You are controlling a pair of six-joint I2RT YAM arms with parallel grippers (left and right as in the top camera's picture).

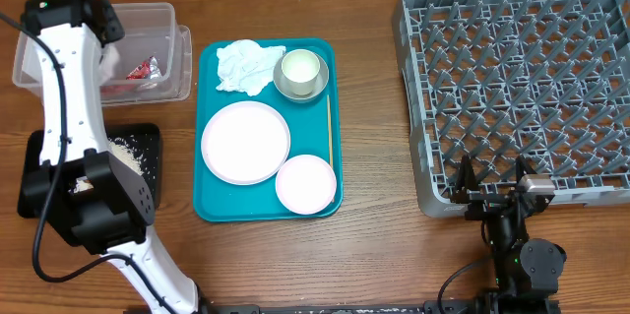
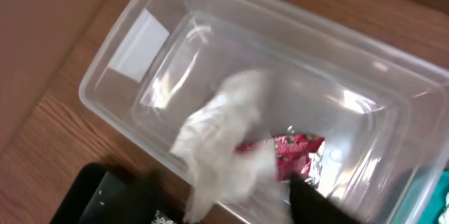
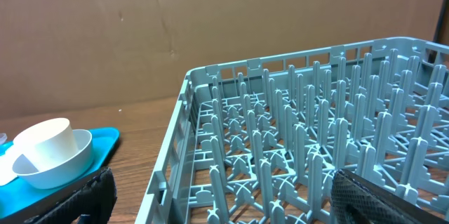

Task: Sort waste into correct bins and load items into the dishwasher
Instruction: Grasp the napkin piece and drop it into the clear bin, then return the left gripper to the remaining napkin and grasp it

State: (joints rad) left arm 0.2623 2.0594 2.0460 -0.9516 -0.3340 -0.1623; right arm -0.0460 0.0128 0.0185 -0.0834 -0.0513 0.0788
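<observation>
Teal plastic marks the reference point, the teal tray [image 1: 258, 206] on the wooden worktop [image 1: 374, 255]; everything below is placed from it. At its far left corner lies a crumpled napkin [image 1: 246, 66]; beside that, at the far right corner, a grey-white bowl [image 1: 293, 92] holds a small white cup [image 1: 302, 65] standing inside it. The large plate [image 1: 245, 142] fills the tray's left middle; the smaller plate [image 1: 306, 183] sits at its near right corner, just beside the large one; a thin wooden stick [image 1: 328, 127] lies along its right edge.

Left of the tray, at its far end, stands the clear tub [image 1: 167, 19]; a red wrapper [image 1: 144, 70] lies on its floor. The left pincer [image 2: 224, 182] hangs over this tub with a second napkin [image 2: 224, 136] between its dark fingers; the wrist view is blurred, so I cannot tell whether the fingers grip the napkin or stand clear of it. Left of the tray's near half lies the black tray [image 1: 150, 137], partly under the left arm, with whitish crumbs [image 1: 128, 157] scattered in it.

Right of the tray, well apart, sits the grey dish rack [image 1: 512, 78], showing its grid floor and rows of pegs; the right pincer [image 1: 492, 184] rests at the rack's near edge, fingers spread wide, holding nothing.
</observation>
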